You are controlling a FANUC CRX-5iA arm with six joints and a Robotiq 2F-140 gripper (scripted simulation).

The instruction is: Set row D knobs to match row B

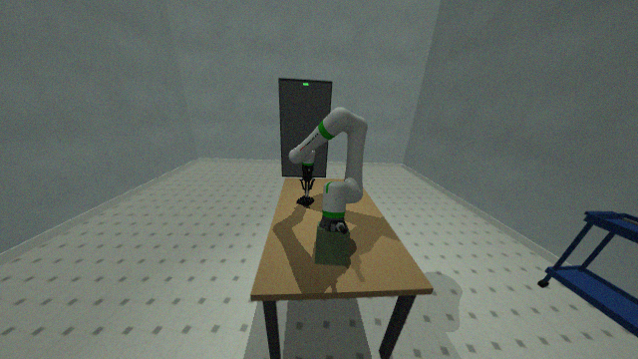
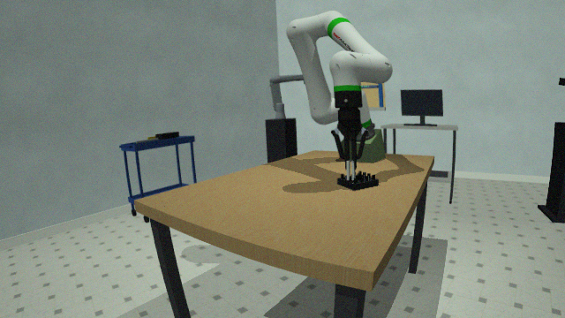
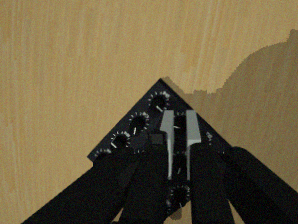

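The black knob box (image 1: pixel 301 202) (image 2: pixel 359 185) (image 3: pixel 172 101) lies flat on the table, one corner pointing up in the wrist view. My gripper (image 1: pixel 307 197) (image 2: pixel 351 177) (image 3: pixel 180 125) points down over it, its silver fingertips shut around a knob (image 3: pixel 180 124), the second from that corner along the right edge. By the bright print beside the rings it seems to be D3; I cannot read names. The corner knob (image 3: pixel 159 102) is uncovered, as are knobs (image 3: pixel 138 121) (image 3: pixel 120 140) along the upper left edge. My fingers hide most other knobs. The held knob's mark is unclear.
The wooden table (image 1: pixel 294 279) (image 2: pixel 247 212) carries the arm's green base block (image 1: pixel 332 246) (image 2: pixel 374 147), well away from the box. Uncovered neighbouring knobs stand close to my fingertips. A blue cart (image 1: pixel 598 289) (image 2: pixel 159 143) stands beside the table on the floor.
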